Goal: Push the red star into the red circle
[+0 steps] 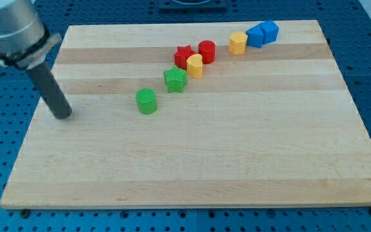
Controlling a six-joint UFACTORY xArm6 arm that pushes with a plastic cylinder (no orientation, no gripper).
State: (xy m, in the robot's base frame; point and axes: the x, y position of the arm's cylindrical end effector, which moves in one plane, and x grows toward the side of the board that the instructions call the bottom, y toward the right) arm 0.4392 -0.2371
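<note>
The rod has no jaws to open or close; its tip [63, 116] rests on the board well off to the view's left. From there the red star [183, 57] lies far to the upper right, the red circle [206, 50] just beyond it, near but not clearly touching. A yellow block [194, 66] sits against the star.

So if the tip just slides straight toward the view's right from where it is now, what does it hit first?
Probably the green cylinder. My tip sits at the board's left, slightly lower in view, so it may only clip that block or pass just below it.
</note>
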